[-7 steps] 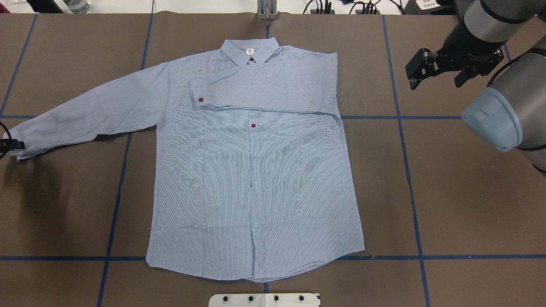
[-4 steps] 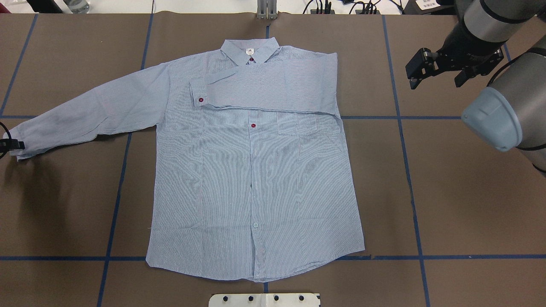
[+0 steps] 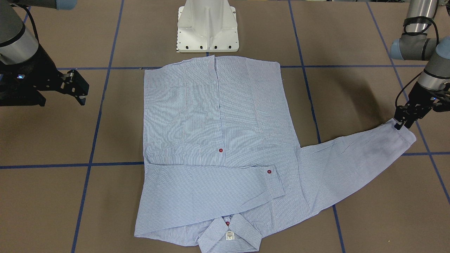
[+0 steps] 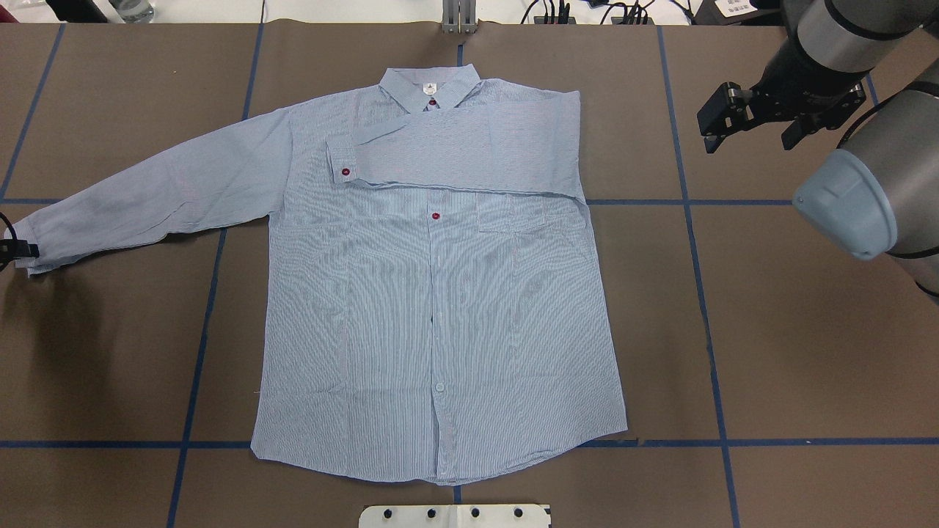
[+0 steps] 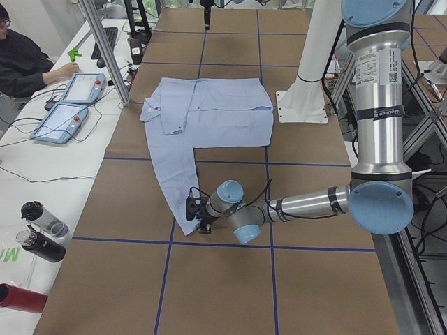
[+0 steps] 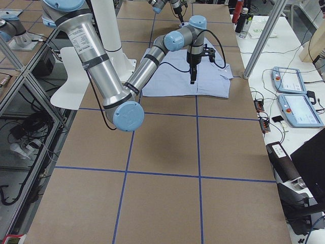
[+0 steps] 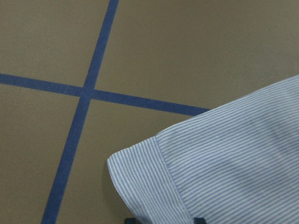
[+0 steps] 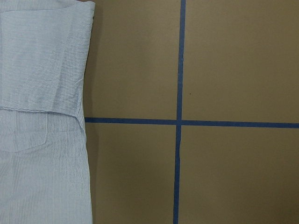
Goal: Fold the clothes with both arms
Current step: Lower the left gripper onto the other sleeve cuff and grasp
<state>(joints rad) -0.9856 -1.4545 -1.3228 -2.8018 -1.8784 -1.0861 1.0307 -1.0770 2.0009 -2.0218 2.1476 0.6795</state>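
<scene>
The light blue striped shirt (image 4: 440,308) lies flat and front up on the brown table, collar (image 4: 429,84) at the far side. One sleeve (image 4: 469,147) is folded across the chest. The other sleeve (image 4: 147,198) stretches out to the table's left. My left gripper (image 3: 400,125) is down at that sleeve's cuff (image 7: 154,182) and is still about half open around its edge, closing, with the fingertips (image 7: 200,220) barely showing beside the cloth. My right gripper (image 4: 748,145) hangs open over bare table, to the right of the shirt's shoulder and holding nothing.
The white pedestal base (image 3: 207,26) stands just behind the shirt's hem. Blue tape lines (image 4: 697,293) grid the table. A person sits at a side bench with pendants (image 5: 70,105) and bottles (image 5: 42,234). A metal post (image 4: 458,18) stands past the collar.
The left gripper has edged slightly further left at the cuff. The right gripper has shifted only a touch. The shirt lies as before.
</scene>
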